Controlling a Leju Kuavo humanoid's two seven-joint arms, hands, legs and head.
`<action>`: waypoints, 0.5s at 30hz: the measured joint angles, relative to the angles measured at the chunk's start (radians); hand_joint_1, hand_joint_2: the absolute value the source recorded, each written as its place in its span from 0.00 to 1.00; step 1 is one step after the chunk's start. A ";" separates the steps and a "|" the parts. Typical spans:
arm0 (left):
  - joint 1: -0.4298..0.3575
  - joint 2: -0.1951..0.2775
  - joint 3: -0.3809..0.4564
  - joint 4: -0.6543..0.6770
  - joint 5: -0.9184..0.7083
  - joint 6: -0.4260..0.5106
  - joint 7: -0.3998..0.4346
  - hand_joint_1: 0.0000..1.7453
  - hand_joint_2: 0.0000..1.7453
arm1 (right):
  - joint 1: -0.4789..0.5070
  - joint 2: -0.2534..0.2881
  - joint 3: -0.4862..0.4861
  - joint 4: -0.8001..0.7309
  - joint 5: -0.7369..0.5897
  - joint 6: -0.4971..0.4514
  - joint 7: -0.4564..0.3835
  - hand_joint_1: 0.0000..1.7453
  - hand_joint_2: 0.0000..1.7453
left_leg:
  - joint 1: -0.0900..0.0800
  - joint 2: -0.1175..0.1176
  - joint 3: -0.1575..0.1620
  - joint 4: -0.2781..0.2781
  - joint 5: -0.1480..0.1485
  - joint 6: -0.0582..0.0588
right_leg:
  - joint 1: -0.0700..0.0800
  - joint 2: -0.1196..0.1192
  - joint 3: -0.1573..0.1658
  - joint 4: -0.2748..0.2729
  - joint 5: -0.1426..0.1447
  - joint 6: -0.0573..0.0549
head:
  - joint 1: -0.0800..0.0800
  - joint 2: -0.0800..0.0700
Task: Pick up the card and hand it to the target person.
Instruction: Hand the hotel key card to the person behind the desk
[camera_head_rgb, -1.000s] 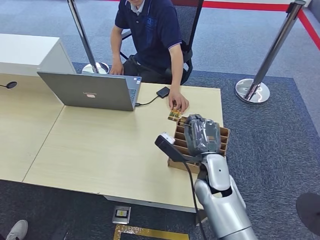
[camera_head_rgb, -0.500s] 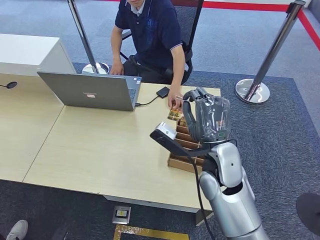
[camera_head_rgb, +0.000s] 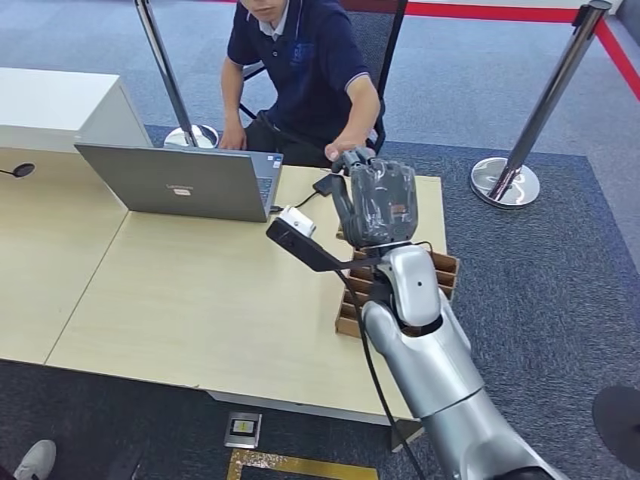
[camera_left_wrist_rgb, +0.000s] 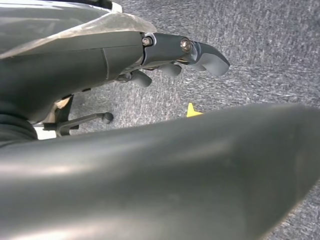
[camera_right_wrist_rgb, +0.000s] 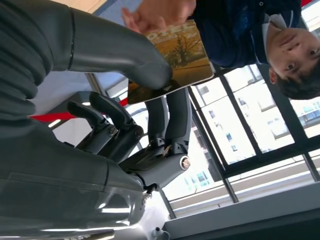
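Above the far right corner of the counter (camera_head_rgb: 189, 300), the right robot hand (camera_head_rgb: 375, 203) is raised toward the one seated person (camera_head_rgb: 306, 70), pinching one card (camera_right_wrist_rgb: 177, 55) between its thumb and fingers while the person's hand (camera_right_wrist_rgb: 158, 11) touches the card's far edge. On the counter sit one open laptop (camera_head_rgb: 181, 182), one small black device (camera_head_rgb: 326, 184) on a cable and one slotted wooden card rack (camera_head_rgb: 362, 295), flanked by two stanchion posts (camera_head_rgb: 540, 110). The left robot hand (camera_left_wrist_rgb: 177, 55) hangs over grey carpet (camera_left_wrist_rgb: 264, 45), its fingers loosely spread and holding nothing.

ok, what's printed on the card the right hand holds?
A golden-brown autumn tree picture on the rectangular card, clearest in the right wrist view.
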 joint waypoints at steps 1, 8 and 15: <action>0.000 0.000 0.000 0.000 -0.001 0.000 0.000 0.00 0.00 | -0.009 0.004 0.000 0.020 -0.002 -0.008 0.000 1.00 1.00 | 0.000 0.000 0.000 0.000 0.000 0.000 | 0.000 0.000 0.000 0.000 0.000 0.000 | 0.000 0.000; -0.002 0.000 0.000 0.000 -0.008 0.001 0.005 0.00 0.00 | -0.040 0.022 0.000 0.118 -0.002 -0.034 0.011 1.00 1.00 | 0.000 0.000 0.000 0.000 0.000 0.000 | 0.000 0.000 0.000 0.000 0.000 0.000 | 0.000 0.000; -0.007 0.000 0.000 0.000 -0.015 0.003 0.018 0.00 0.00 | -0.049 0.033 0.000 0.166 0.006 -0.035 0.017 1.00 1.00 | 0.000 0.000 0.000 0.000 0.000 0.000 | 0.000 0.000 0.000 0.000 0.000 0.000 | 0.000 0.000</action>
